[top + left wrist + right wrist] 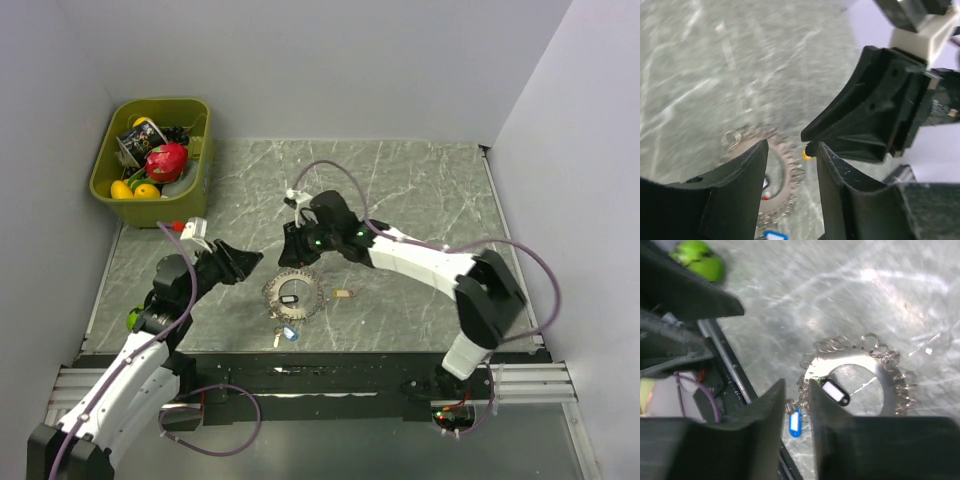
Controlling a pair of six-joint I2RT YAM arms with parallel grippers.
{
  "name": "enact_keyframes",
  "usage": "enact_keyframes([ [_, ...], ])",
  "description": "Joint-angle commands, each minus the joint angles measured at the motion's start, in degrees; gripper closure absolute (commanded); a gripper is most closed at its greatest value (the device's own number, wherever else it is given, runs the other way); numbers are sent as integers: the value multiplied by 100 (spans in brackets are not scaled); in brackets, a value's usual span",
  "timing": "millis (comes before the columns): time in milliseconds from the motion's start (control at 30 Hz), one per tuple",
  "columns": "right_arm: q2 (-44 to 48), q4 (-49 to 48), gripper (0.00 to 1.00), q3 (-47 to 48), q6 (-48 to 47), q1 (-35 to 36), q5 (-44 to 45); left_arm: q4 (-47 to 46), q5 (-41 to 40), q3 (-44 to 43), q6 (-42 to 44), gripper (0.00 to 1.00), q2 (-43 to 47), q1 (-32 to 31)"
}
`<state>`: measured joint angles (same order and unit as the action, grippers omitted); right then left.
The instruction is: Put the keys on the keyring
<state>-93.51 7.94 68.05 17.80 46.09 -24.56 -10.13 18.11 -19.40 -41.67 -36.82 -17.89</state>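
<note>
the keyring (273, 293), a thin ring bristling with small wire loops, is seen lying flat at the near middle of the table (420, 190). a whitish tag (291, 298) in a dark frame is enclosed by its hole. a tan key (342, 294) is laid just beside the ring at 3 o'clock, its long axis along the 9-to-3 line. a blue-tagged key (289, 333) is found just off the rim at 6 o'clock, towards the arm bases. the right gripper (293, 250) is held at 12 o'clock of the ring, so the ring lies straight at 6 o'clock from its jaws. those jaws are parted by a narrow gap only, and nothing is pinched between them. the left gripper (252, 262) is placed at about 10 o'clock of the ring, with its jaws spread somewhat wider and likewise empty. the tan key is judged nearer to the right gripper, while the blue-tagged key is about equally far from both. no brand or writing can be read anywhere (the tags look blank, though they are small and blurred). an olive bin (105, 170) of toy fruit is set well apart in the far left corner.
</note>
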Motion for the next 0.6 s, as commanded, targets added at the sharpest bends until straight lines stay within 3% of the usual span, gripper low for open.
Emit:
enact_keyframes([
  [0, -649, 620, 57, 769, 267, 14, 302, 415, -607, -161, -245, 50, -737, 66],
  [133, -1115, 787, 45, 1069, 452, 15, 390, 267, -239, -327, -306, 50, -1730, 277],
  [233, -1379, 814, 43, 1175, 566, 15, 469, -111, 157, -450, -315, 51, -2521, 374],
  [367, -1695, 665, 43, 1254, 759, 15, 452, -586, 535, -696, -219, 51, -3505, 392],
  [567, -1995, 367, 51, 1237, 1067, -90, 417, -1167, 905, -1065, -149, 52, -4437, 392],
])
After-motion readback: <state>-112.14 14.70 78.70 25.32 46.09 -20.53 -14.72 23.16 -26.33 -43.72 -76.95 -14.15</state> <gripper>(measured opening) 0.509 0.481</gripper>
